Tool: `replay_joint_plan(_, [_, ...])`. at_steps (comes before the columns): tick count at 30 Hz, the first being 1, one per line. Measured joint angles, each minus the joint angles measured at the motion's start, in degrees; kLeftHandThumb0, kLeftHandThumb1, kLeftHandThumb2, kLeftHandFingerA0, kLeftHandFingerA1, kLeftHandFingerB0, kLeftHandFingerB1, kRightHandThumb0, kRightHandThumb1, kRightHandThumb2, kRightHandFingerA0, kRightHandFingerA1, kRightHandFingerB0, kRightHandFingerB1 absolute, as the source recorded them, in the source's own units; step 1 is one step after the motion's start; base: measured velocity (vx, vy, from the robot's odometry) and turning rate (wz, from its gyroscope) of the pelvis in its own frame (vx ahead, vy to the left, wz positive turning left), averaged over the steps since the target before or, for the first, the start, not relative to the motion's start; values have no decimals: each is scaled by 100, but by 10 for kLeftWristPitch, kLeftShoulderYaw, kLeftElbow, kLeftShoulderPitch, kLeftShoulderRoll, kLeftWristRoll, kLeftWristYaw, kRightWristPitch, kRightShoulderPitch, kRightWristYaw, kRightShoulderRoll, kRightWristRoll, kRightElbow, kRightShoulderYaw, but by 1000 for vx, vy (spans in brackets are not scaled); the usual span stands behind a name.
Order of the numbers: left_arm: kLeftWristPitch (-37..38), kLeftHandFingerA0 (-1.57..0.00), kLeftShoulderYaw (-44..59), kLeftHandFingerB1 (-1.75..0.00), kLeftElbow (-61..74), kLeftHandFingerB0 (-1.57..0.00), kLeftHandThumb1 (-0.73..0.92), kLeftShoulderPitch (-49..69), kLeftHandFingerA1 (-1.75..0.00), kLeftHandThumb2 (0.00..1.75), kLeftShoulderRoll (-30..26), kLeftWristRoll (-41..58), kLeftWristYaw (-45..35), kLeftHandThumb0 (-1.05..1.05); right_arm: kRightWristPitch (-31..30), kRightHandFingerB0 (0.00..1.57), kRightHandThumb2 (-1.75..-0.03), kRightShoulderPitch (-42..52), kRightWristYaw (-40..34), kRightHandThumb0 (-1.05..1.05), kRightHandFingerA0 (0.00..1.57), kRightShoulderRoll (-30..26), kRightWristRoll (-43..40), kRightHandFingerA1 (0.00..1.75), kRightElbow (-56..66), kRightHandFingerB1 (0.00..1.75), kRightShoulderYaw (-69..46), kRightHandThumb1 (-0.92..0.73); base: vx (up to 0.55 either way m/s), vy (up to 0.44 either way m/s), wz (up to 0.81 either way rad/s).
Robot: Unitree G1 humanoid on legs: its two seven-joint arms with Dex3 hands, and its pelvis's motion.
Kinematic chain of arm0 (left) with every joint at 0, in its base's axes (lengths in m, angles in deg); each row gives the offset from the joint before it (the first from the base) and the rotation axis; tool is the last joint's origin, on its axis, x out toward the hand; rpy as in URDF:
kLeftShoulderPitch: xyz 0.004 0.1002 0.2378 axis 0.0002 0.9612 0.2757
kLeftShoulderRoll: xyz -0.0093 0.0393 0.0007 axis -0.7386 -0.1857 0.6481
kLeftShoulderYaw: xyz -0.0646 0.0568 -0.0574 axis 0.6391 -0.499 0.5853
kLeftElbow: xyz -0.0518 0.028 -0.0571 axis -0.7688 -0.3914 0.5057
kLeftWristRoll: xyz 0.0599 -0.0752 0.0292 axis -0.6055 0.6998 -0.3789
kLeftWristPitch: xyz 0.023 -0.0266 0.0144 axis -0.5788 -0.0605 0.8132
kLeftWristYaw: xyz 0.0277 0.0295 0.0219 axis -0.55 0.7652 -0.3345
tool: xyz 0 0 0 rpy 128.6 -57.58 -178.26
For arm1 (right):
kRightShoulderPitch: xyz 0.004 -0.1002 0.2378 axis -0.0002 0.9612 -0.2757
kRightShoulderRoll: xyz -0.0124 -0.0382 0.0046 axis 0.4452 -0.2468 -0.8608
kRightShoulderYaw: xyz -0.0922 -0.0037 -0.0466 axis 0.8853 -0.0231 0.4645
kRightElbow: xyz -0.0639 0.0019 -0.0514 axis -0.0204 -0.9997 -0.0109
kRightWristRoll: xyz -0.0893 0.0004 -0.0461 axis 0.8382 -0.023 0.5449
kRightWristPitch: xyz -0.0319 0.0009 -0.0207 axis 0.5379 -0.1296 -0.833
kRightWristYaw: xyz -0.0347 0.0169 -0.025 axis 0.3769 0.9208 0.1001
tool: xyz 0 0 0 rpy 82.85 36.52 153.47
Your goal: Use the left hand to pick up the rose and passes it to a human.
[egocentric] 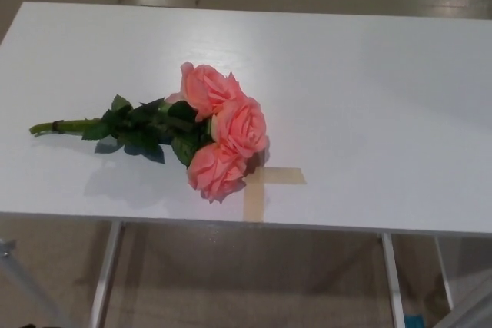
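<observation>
A white bench (369, 90) fills most of the frame, its far edge running across the top and its near edge crossing the lower third. Its top is smooth and slightly glossy, with soft light reflections towards the upper middle. Below the near edge, pale metal legs (105, 270) drop down at lower left and lower right, and a beige floor (254, 282) shows between them; the same floor appears as a strip along the very top of the frame.

The rose (219, 128) lies flat on the bench, a little left of centre. It is a small bunch with three salmon-pink blooms clustered together: one at the upper middle, one just right of it and lower, and one lowest, nearest the bench's front edge. The blooms touch one another. Dark green leaves (142, 124) spread out to the left of the blooms, and a lighter green stem (61, 126) runs on towards the left edge of the frame, ending with a dark band near its tip. A faint shadow sits under the leaves and blooms.

Just right of the lowest bloom, an L of tan tape (265, 182) is stuck to the bench, one strip reaching the front edge; the bloom overlaps its corner.

Neither the left nor the right robot hand appears anywhere in the frame, so their state cannot be told
</observation>
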Motion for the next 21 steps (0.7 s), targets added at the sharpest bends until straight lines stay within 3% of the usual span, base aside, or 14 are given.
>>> replay_joint_plan(5, [0,-12,23,-49,118,-11,23,56,-52,84,-21,28,-29,-28,0,41,-81,-1,0,-47,55,0,0,52,0,47,0,-57,0,0,0])
replay_joint_plan(6, [0,-25,32,-31,150,-29,45,71,-34,55,-27,36,-37,-58,0,43,-81,-2,0,-46,55,0,0,52,0,48,0,-57,0,0,0])
replay_joint_plan(10, [0,-28,65,-30,246,-27,47,112,-35,55,-40,66,-62,-64,0,45,-81,-4,0,-45,56,0,0,52,1,49,1,-57,0,0,0])
replay_joint_plan(11, [0,-12,75,-50,271,-9,19,123,-52,83,-44,75,-69,-31,0,46,-81,-4,0,-45,56,0,0,52,1,49,1,-57,0,0,0])
replay_joint_plan(13, [0,-12,96,-50,318,-9,19,139,-52,83,-52,93,-82,-31,0,46,-81,-6,0,-45,56,0,0,52,1,49,1,-57,0,0,0])
replay_joint_plan(14, [0,-23,107,-36,343,-17,40,147,-43,72,-56,103,-90,-74,0,46,-81,-7,0,-45,56,0,0,52,1,49,1,-57,0,0,0])
replay_joint_plan(21, [-1,-24,167,-36,461,-15,42,171,-44,76,-72,167,-123,-77,0,45,-81,-15,0,-45,56,0,0,52,1,48,3,-57,0,0,0])
